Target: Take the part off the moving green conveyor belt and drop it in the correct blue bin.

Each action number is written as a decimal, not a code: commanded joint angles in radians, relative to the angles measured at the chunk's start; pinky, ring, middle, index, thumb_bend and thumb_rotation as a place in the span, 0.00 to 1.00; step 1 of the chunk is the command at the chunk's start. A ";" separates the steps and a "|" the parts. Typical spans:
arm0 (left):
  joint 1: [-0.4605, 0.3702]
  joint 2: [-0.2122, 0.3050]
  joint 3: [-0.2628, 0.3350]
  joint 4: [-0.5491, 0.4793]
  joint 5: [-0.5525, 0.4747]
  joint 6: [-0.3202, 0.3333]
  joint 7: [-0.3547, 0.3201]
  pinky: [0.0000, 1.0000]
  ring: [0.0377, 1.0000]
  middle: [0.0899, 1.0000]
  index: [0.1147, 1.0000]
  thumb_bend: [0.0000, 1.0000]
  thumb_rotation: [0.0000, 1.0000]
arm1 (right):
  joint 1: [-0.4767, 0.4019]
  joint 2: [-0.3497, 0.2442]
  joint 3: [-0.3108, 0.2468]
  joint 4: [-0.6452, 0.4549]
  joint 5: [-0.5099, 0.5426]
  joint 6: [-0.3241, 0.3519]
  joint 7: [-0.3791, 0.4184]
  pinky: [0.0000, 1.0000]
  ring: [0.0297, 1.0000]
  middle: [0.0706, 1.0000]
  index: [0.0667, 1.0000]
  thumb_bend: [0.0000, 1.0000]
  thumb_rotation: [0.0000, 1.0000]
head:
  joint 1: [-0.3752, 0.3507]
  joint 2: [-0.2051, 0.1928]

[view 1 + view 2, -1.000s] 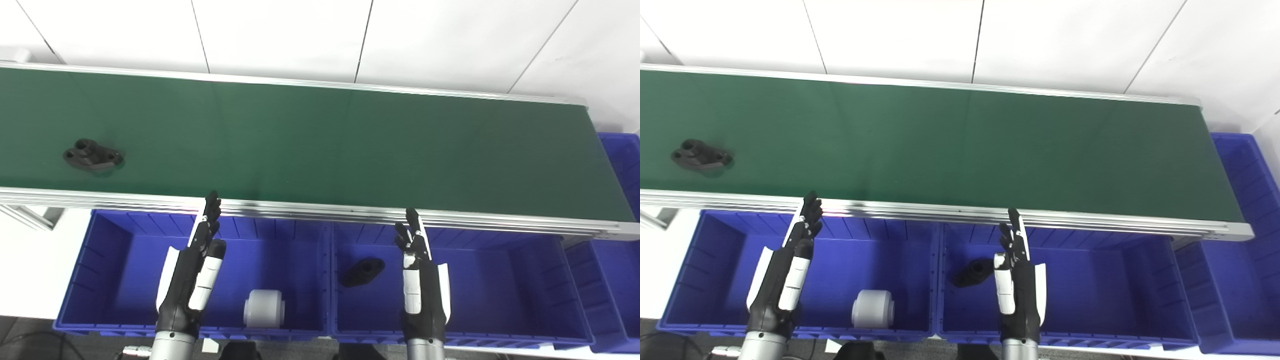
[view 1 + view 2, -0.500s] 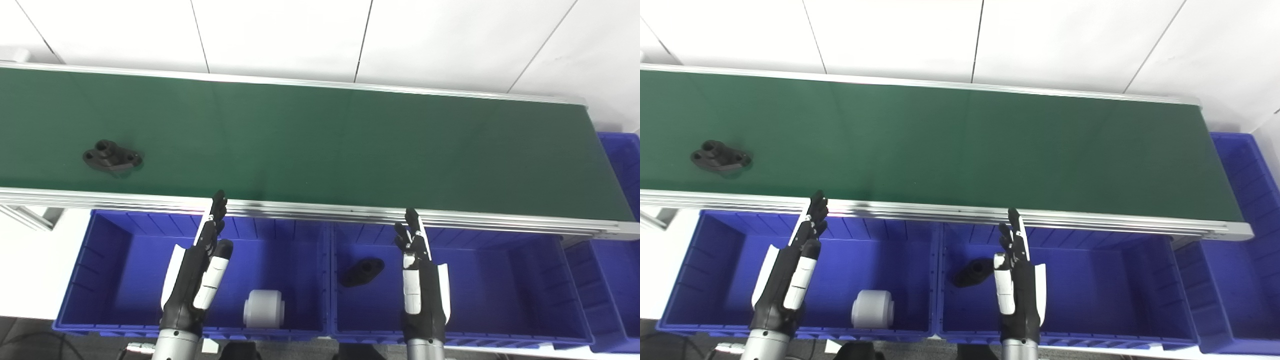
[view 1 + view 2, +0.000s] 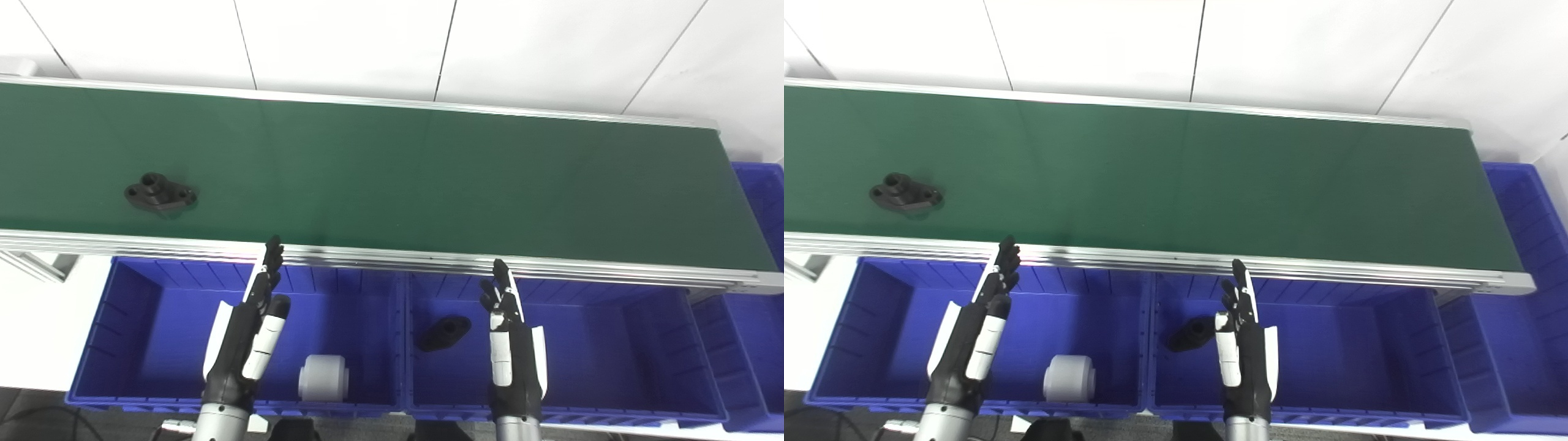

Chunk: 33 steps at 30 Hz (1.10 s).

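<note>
Fingers of your left hand (image 3: 245, 343) and right hand (image 3: 511, 349) stay extended, grasping nothing, while the black flanged part (image 3: 160, 195) has drifted along the green conveyor belt (image 3: 429, 177) nearer your left fingertips, so ready that pick.

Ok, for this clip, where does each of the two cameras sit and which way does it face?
Left eye view: on the head, looking down and forward at the green conveyor belt and blue bins; the left hand and right hand rise from the bottom edge.
Right eye view: beside it, set slightly to the right, facing the same way; both hands show.
Shared: the black part on the belt, a white part and another black part in the bins.
</note>
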 commanded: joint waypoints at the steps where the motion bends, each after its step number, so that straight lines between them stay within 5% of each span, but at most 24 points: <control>1: -0.007 -0.016 -0.006 0.002 0.001 -0.050 0.013 1.00 1.00 1.00 1.00 0.71 1.00 | -0.001 0.016 0.005 -0.001 0.008 -0.064 0.012 0.95 0.95 0.99 0.97 0.86 1.00 | 0.019 -0.022; 9: -0.007 -0.041 -0.013 0.058 0.033 -0.075 0.041 1.00 1.00 1.00 1.00 0.69 1.00 | -0.012 -0.003 -0.015 0.059 0.041 -0.123 0.025 0.97 0.96 0.99 0.98 0.86 1.00 | 0.073 -0.107; 28: -0.011 -0.060 -0.048 0.108 0.045 -0.112 0.058 1.00 1.00 1.00 1.00 0.68 0.97 | -0.021 -0.028 -0.056 0.087 0.065 -0.139 0.062 0.98 0.97 1.00 1.00 0.83 1.00 | 0.155 -0.151; 33: -0.021 -0.063 -0.051 0.152 0.049 -0.137 0.066 1.00 1.00 1.00 1.00 0.68 0.97 | -0.037 -0.035 -0.069 0.141 0.081 -0.175 0.073 0.98 0.97 1.00 1.00 0.82 1.00 | 0.166 -0.215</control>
